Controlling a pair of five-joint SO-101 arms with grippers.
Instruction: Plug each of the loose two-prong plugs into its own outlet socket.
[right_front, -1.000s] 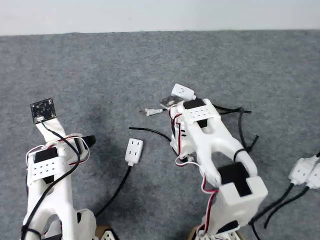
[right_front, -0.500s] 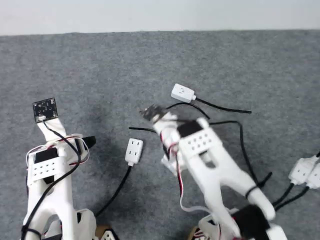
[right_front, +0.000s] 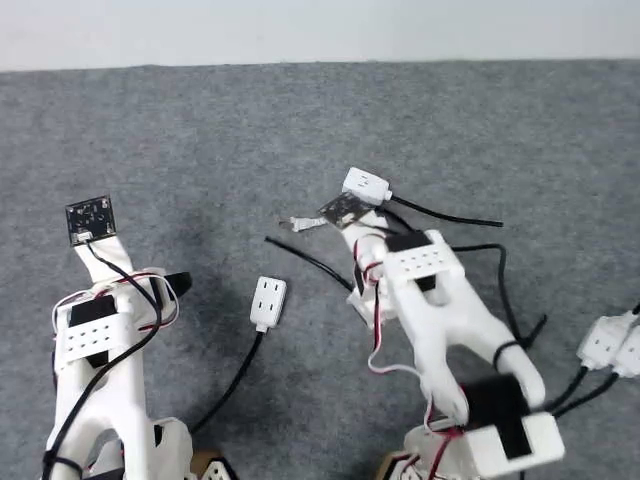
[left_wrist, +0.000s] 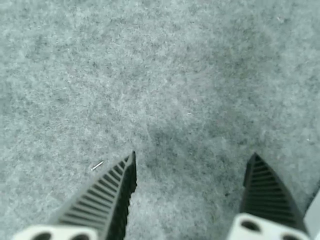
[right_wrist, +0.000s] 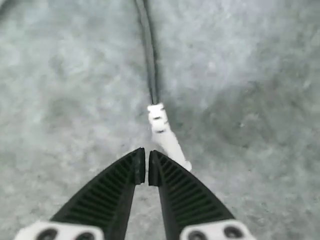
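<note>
Here's what we're seeing: the plug (right_wrist: 165, 135) is a small white piece, ribbed at the end where its black cord (right_wrist: 149, 60) joins, and it's lying flat on the grey carpet (right_front: 200, 130). From the right wrist, the right gripper (right_wrist: 146, 159) is pinched down to a hairline slit with nothing between the fingers. Its tips are just beside the plug's near end, and we can't tell if they touch it. From above, the plug sits roughly between the near socket (right_front: 267, 300) and the far socket (right_front: 366, 185), both white. The edge sockets (right_front: 610, 342) sit off to the right. The left gripper (left_wrist: 192, 160) hangs spread wide over carpet.
</note>
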